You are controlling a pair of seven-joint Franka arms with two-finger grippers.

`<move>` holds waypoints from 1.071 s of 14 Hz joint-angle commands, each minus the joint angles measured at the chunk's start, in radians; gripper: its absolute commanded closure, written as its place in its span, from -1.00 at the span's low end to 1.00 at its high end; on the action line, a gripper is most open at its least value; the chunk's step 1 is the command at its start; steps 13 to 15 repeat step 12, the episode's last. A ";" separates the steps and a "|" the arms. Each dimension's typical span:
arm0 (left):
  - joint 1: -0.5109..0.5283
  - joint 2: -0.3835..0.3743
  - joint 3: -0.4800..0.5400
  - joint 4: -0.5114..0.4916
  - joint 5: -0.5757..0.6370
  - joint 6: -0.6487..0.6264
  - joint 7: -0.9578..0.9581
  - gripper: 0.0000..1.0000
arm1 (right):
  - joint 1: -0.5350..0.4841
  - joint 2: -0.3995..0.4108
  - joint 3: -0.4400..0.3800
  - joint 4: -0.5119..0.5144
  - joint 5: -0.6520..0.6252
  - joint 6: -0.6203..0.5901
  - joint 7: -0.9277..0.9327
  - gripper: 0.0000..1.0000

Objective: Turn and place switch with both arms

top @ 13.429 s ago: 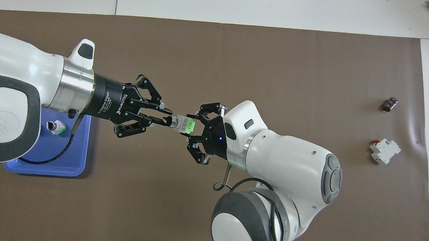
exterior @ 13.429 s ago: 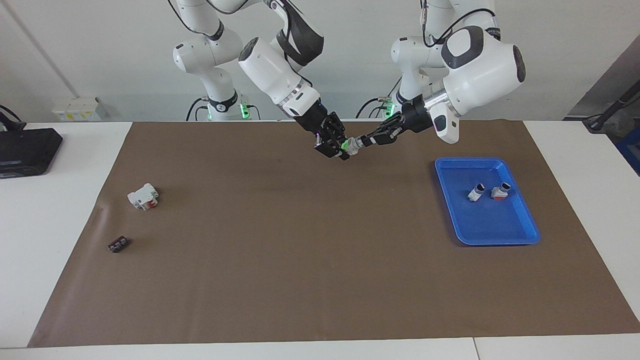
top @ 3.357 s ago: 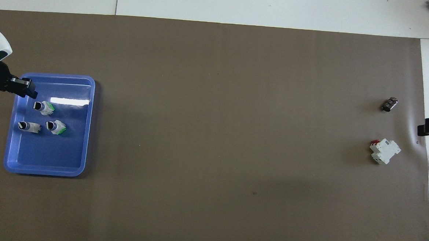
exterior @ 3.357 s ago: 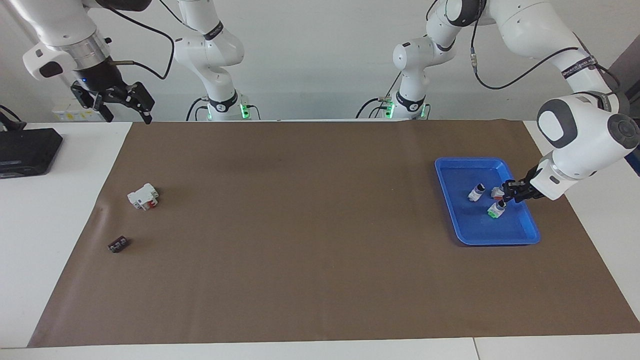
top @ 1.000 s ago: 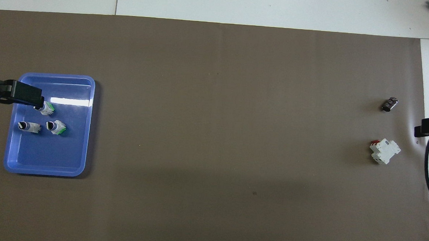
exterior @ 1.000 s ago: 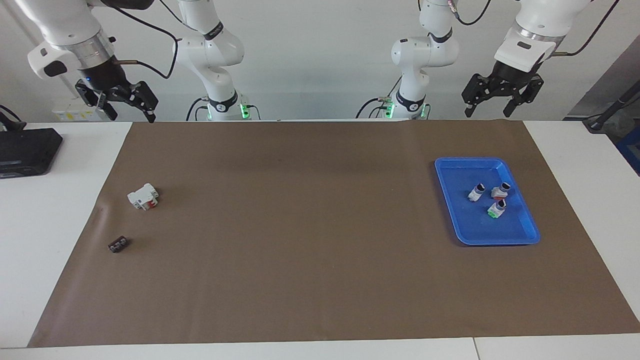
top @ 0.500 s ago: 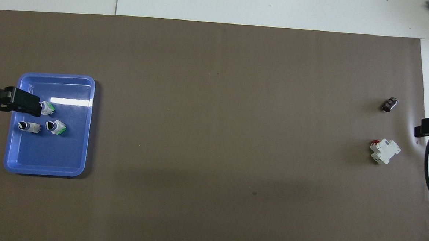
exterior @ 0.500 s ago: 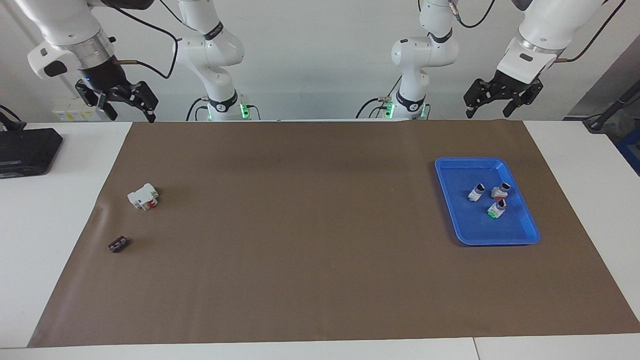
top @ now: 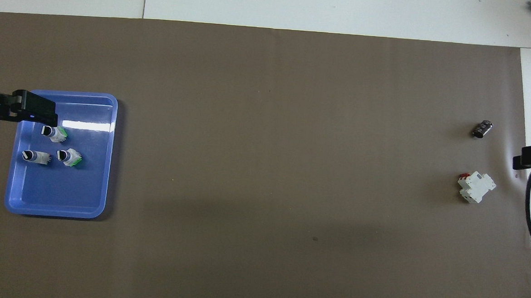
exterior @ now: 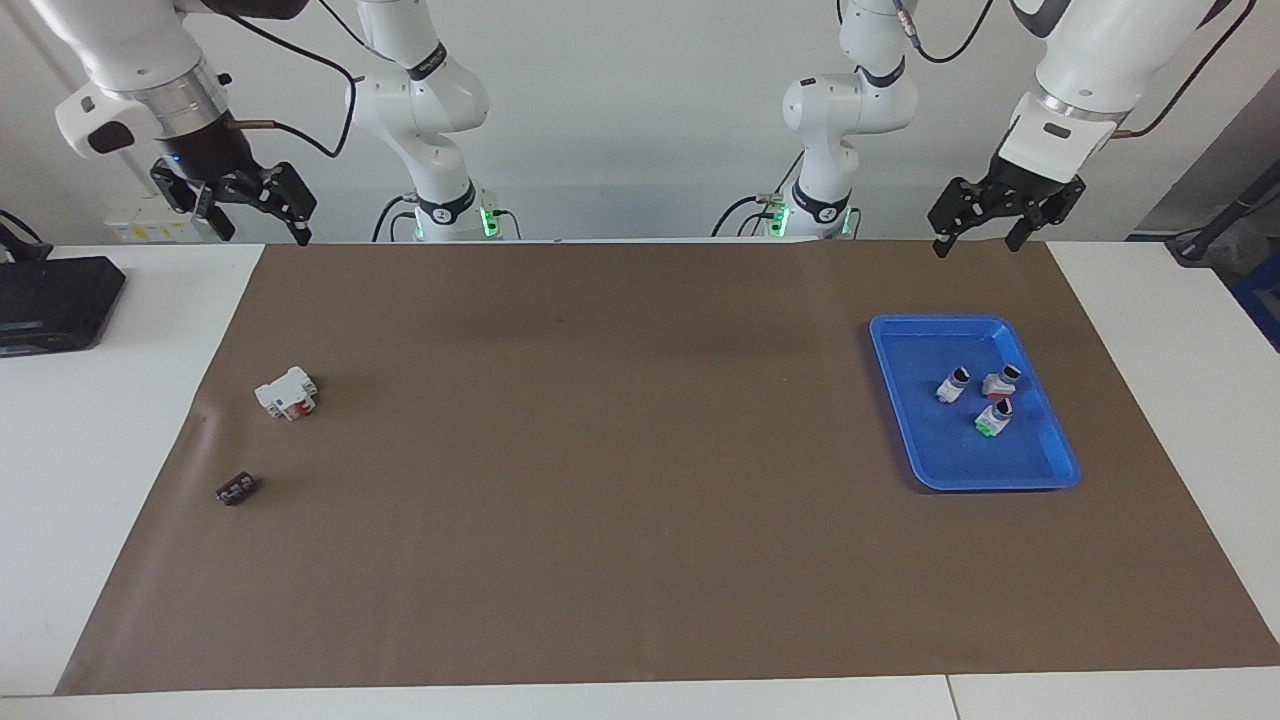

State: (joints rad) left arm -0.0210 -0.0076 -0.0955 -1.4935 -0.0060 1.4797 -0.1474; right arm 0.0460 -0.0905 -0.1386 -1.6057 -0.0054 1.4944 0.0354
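The switch (exterior: 990, 418) (top: 53, 132), white with a green end and a dark knob, lies in the blue tray (exterior: 1040, 470) (top: 58, 201), farther from the robots than the two other switches there. My left gripper (exterior: 975, 238) (top: 31, 109) hangs open and empty high over the tray; in the overhead view its finger overlaps the tray's rim. My right gripper (exterior: 260, 225) (top: 526, 158) is open and empty, raised high over the mat's side where the white-and-red block lies.
A white switch (exterior: 953, 384) (top: 68, 157) and a red-ended one (exterior: 1002, 380) (top: 35, 156) share the tray. A white-and-red block (exterior: 286, 392) (top: 476, 187) and a small dark part (exterior: 237, 489) (top: 482, 129) lie on the brown mat. A black device (exterior: 50, 300) sits off the mat.
Earlier both grippers held the switch together in mid-air; the left one then set it in the tray and rose. Over the last second it only shifted slightly; the right arm stayed still.
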 commanded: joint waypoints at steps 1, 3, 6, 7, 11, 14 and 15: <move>-0.004 -0.006 0.002 -0.010 -0.009 0.024 -0.017 -1.00 | -0.009 -0.011 0.008 -0.003 0.008 -0.014 -0.012 -1.00; -0.002 -0.006 0.002 -0.010 -0.009 0.025 -0.009 -1.00 | -0.009 -0.011 0.008 -0.003 0.008 -0.013 -0.012 -1.00; -0.005 -0.006 0.002 -0.010 -0.008 0.040 0.015 -1.00 | -0.009 -0.011 0.008 -0.003 0.008 -0.014 -0.012 -1.00; -0.004 -0.006 0.002 -0.008 -0.006 0.040 0.046 -1.00 | -0.009 -0.011 0.008 -0.003 0.008 -0.014 -0.012 -1.00; 0.003 -0.006 0.004 -0.010 -0.006 0.045 0.112 -1.00 | -0.009 -0.011 0.008 -0.003 0.008 -0.014 -0.012 -1.00; 0.003 -0.006 0.004 -0.011 -0.006 0.045 0.108 -1.00 | -0.009 -0.011 0.008 -0.003 0.008 -0.014 -0.012 -1.00; 0.003 -0.006 0.004 -0.011 -0.006 0.045 0.108 -1.00 | -0.009 -0.011 0.008 -0.003 0.008 -0.014 -0.012 -1.00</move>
